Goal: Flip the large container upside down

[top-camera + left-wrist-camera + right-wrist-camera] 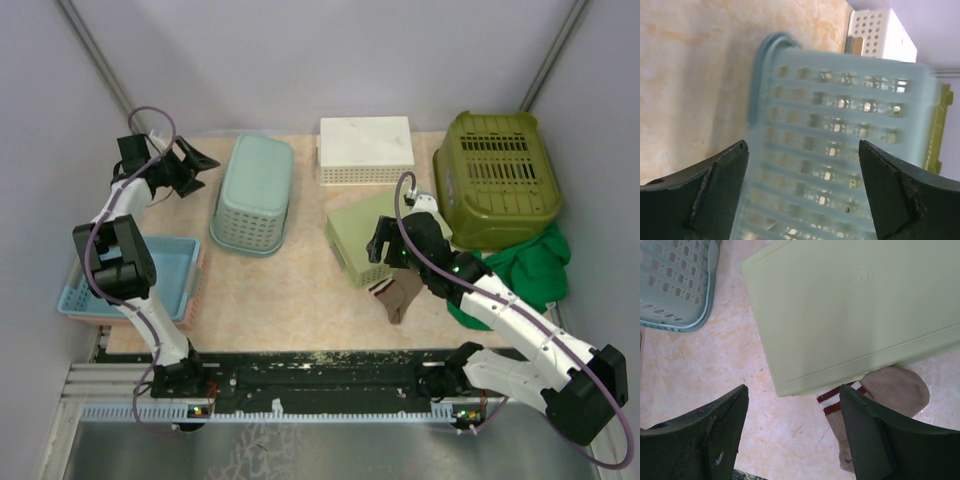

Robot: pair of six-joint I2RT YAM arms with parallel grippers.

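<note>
The large olive-green slotted container [497,175] stands at the back right with a flat slotted face upward; its edge shows in the left wrist view [940,125]. My left gripper [197,166] is open and empty at the back left, beside the teal basket [253,193]. In the left wrist view the gripper [802,150] frames the basket's perforated side [840,150]. My right gripper [383,248] is open and empty over the pale green box [365,235], left of the olive container and apart from it. In the right wrist view the gripper [792,390] hangs above the pale green box and the sock.
A white perforated basket [366,149] stands at the back middle. A tan sock with red and white stripes [880,405] lies at the pale green box's [855,310] near edge. A green cloth [525,262] lies in front of the olive container. A blue tray [150,275] sits front left.
</note>
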